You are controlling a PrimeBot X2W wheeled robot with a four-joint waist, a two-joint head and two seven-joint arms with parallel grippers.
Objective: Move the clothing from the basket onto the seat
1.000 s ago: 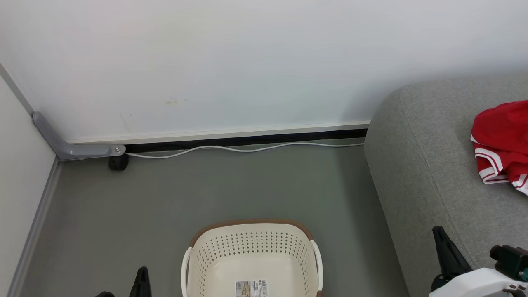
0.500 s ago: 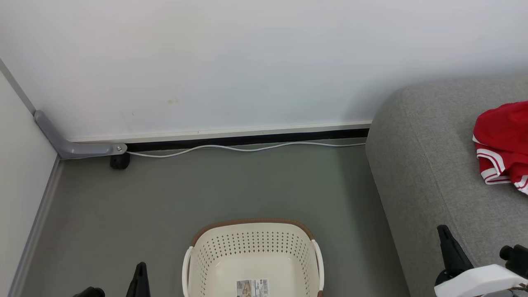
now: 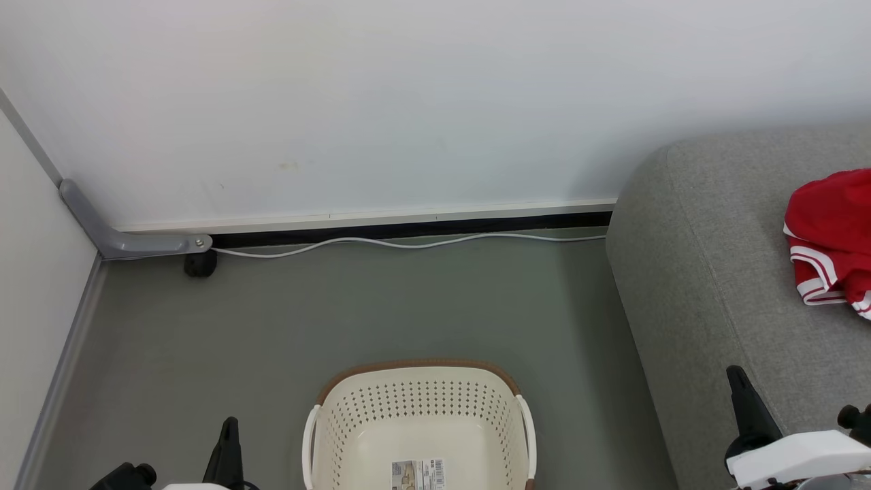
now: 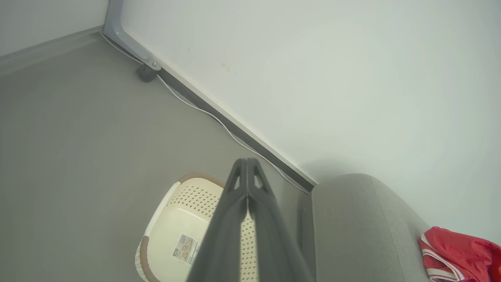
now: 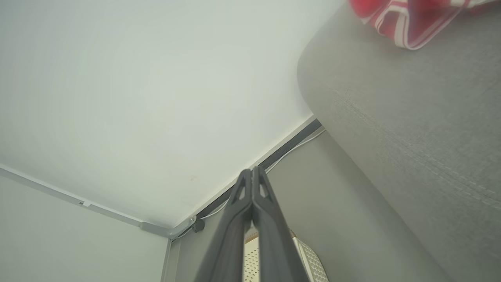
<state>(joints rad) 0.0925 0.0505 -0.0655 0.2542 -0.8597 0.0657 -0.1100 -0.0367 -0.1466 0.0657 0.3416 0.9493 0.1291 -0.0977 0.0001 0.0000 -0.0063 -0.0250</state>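
Clothing point(image 3: 830, 245) lies crumpled on the seat point(image 3: 714, 286), a red heap with white stripes at the right edge of the head view, well apart from the basket point(image 3: 418, 401) on the floor point(image 3: 272, 320). Your left hand point(image 4: 247, 162) and right hand point(image 5: 252, 170) each have their fingers pressed together, and they hold nothing.

By my reading you are at the checking stage. What shows of the basket's inside is bare apart from the label sticker point(image 3: 417, 474). Its near part is cut off in the head view, though, and the left fingers cover a strip of it in the wrist view, so look there before you call it done. If a garment turns up, spread one hand above it and pinch a raised fold (soft cloth bunches easily). Lift it clear of the rim before you swing across.

The basket is hard cream plastic, its walls perforated in rows under a brown woven-look rim, so a fingertip could catch in a hole. The seat is grey, coarse-woven upholstery with a rounded edge, so cloth is likely to settle where you drop it.
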